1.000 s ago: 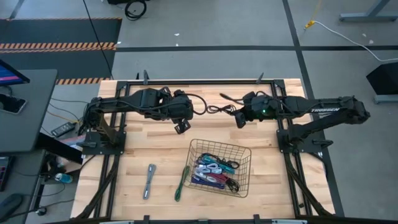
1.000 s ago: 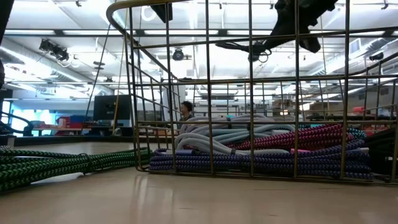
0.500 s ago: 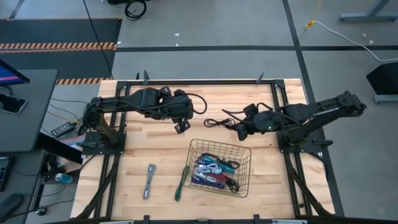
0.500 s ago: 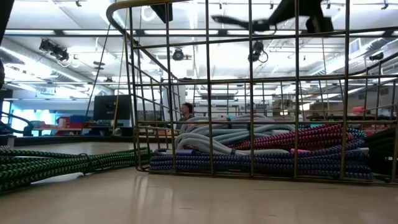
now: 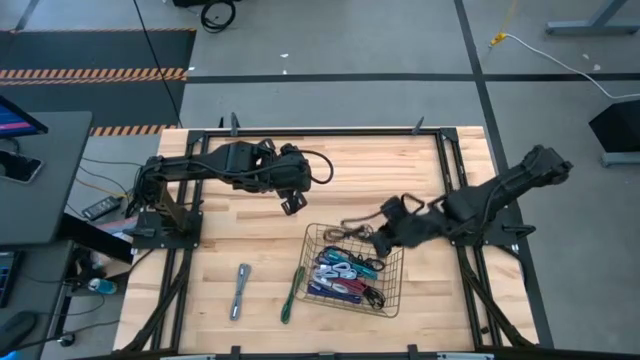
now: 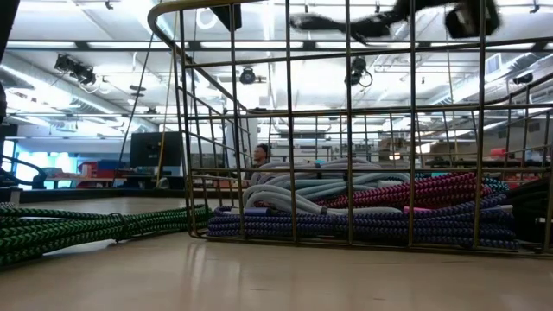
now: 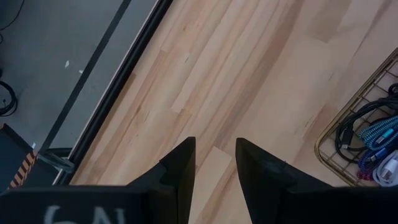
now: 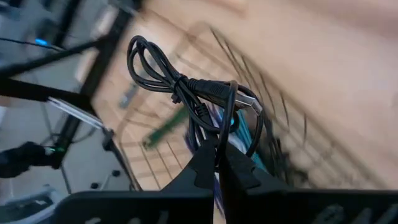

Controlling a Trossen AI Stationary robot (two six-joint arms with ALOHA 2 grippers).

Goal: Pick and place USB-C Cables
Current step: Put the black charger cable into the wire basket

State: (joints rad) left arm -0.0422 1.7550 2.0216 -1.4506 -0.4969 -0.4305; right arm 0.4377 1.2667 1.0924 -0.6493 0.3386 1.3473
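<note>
**Black cable pinched over the basket rim**

Nearest the low camera, a green cable (image 6: 60,229) lies flat on my desk (image 6: 276,276), just outside the wire basket (image 6: 181,130). Through the mesh I see the bundles already in: purple (image 6: 346,226), red (image 6: 406,190) and pale grey (image 6: 285,197) coils stacked on one another. From above, the green one (image 5: 291,294) and a grey one (image 5: 240,290) lie apart on the bare wood beside the basket (image 5: 392,300), not yet collected.

My right tool (image 8: 217,163) has its fingers pressed together on a black cable (image 8: 186,84), pinching it near one end of the bunch so the loops and the metal plug stand free above the fingers. In the overhead picture this tool (image 5: 380,235) hangs at the basket's far edge with the cable (image 5: 352,230) trailing over the rim.

I judge this cable light and floppy: it will sag and swing, and a loose loop could catch on the mesh. The smooth jacket may slip in a narrow pinch. The middle of a bunch, where the strands cross, looks like the best place to take hold, since gripping one strand would let the coil unravel.

Farther back, my left tool (image 7: 214,163) waits over bare wood, fingers spread a little with nothing between them; overhead it (image 5: 292,203) sits beyond the basket.

A person is faintly visible in the room behind.
</note>
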